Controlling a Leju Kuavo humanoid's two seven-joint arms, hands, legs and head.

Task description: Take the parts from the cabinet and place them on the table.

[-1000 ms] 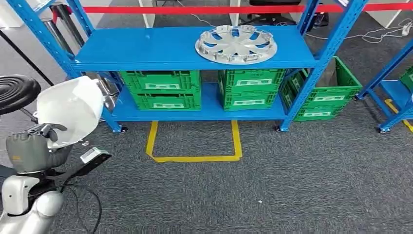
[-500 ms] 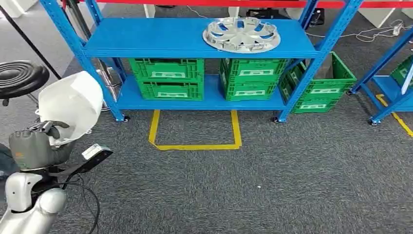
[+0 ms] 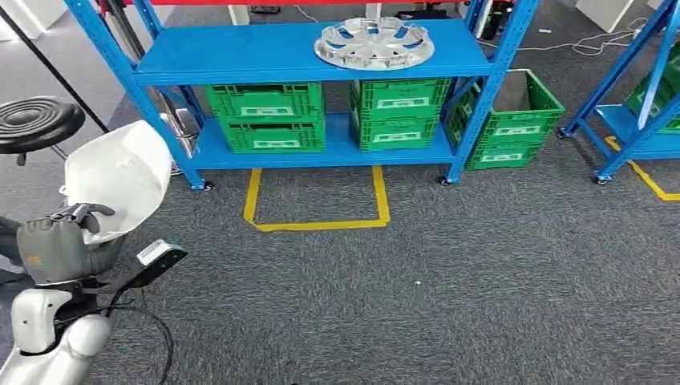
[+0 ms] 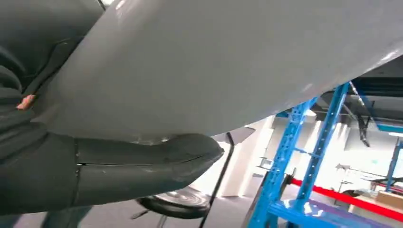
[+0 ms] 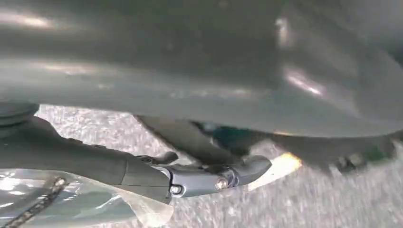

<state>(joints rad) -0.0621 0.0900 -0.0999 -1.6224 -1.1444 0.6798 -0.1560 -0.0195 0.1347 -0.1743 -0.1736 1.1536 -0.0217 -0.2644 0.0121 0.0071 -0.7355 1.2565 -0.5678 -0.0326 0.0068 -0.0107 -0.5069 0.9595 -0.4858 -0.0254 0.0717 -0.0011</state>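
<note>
Up front, left hand (image 3: 60,241) gripping white part (image 3: 120,176)

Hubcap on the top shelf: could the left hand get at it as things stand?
Probably not. The left hand already holds a white part, and the hubcap lies far off across open carpet on the blue rack.

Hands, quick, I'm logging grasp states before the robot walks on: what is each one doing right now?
Left hand: holds the white part.
Right hand: blurred in its wrist view under a grey surface; cannot tell open or closed.
</note>
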